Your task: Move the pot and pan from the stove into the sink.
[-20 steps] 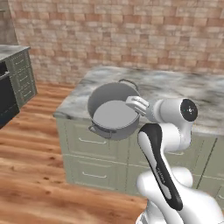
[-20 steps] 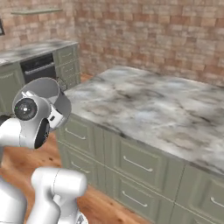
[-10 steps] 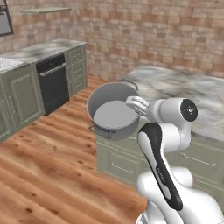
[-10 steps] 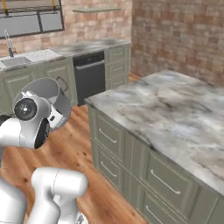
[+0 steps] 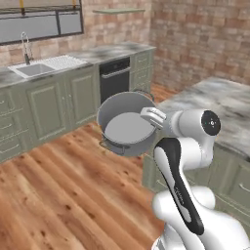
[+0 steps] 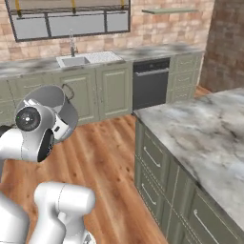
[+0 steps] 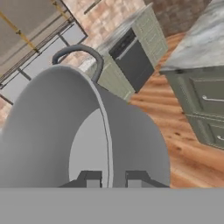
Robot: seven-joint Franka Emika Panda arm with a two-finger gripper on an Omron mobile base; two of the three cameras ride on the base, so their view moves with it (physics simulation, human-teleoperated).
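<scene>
The grey metal pot (image 5: pixel 124 128) hangs tilted on its side in the air in front of my arm, above the wood floor. My gripper (image 5: pixel 149 115) is shut on the pot's rim, one finger inside the wall and one outside, as the hand view shows (image 7: pixel 111 177). A loop handle (image 7: pixel 78 54) shows on the pot's (image 7: pixel 65 131) far side. The pot (image 6: pixel 51 98) also peeks out behind my arm in the right base view. The sink (image 5: pixel 35 70) with its chrome faucet (image 5: pixel 25 46) sits in the far counter, well apart from the pot. The pan and the stove are out of view.
A black dishwasher (image 5: pixel 114 78) is set in the green cabinets to the right of the sink (image 6: pixel 74 61). A marble-topped island (image 6: pixel 205 128) stands close on my right. Open wood floor (image 5: pixel 58 185) lies between me and the sink counter.
The whole picture has swung as the base turned: the island slid right and the sink wall came into view. The pot stays gripped in the same pose.
</scene>
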